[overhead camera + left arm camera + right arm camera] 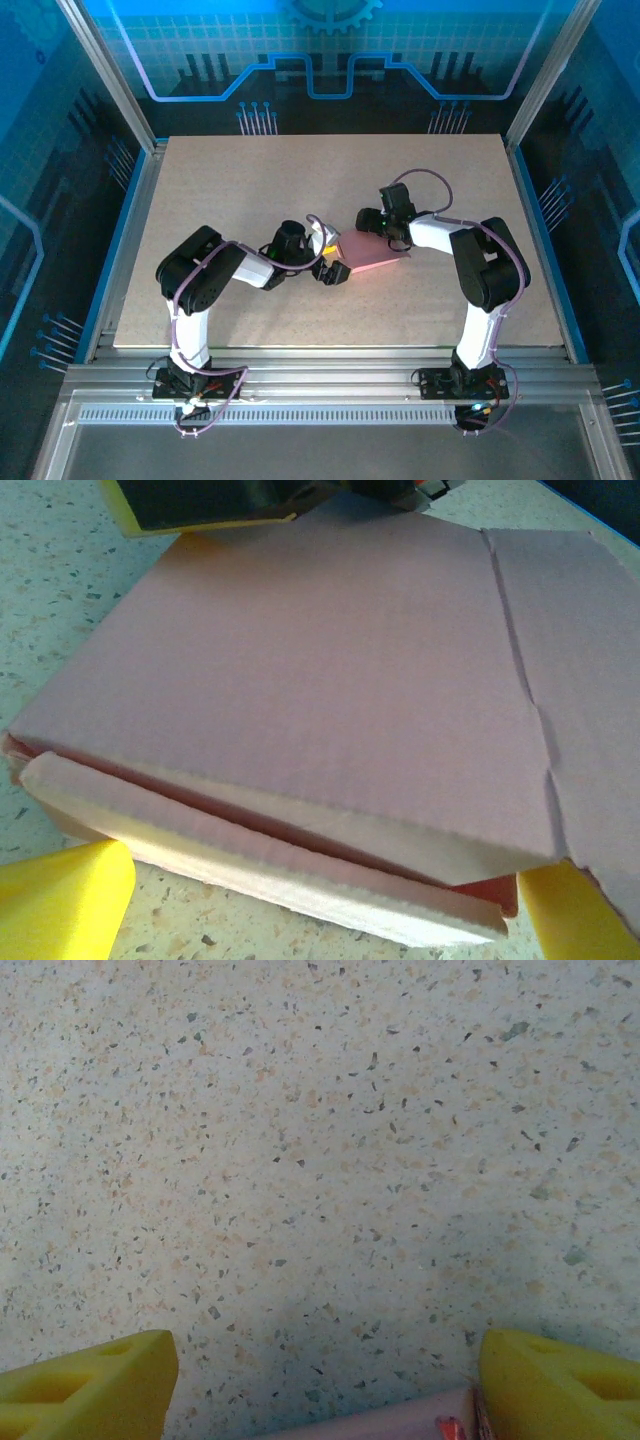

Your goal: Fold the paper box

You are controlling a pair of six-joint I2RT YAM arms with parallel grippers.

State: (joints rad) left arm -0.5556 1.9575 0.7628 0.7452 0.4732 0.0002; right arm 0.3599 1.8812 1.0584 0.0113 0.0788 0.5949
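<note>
The paper box [372,252] lies flat on the speckled counter [250,180], a little right of the middle of the overhead frame, between the two arms. The left gripper [331,264] meets it from the left, and the right gripper [385,228] from the upper right.

In the left wrist view the pink box [320,680] takes up most of the frame. It shows a broad top panel, a creased flap down the right side, and a doubled layer of card along the lower edge that gapes slightly (a darker pink shows in the slit). The yellow fingers [60,900] of the left gripper [320,920] stand wide apart at the lower corners, one on each side of that near edge; whether they touch it I cannot tell. At the top left, a yellow finger of the right gripper sits at the box's far edge.

In the right wrist view the right gripper [320,1385] also has its fingers [85,1385] apart, above bare counter. A strip of the pink box [380,1427] shows at the bottom of the frame between them, close to the right-hand one.
</note>
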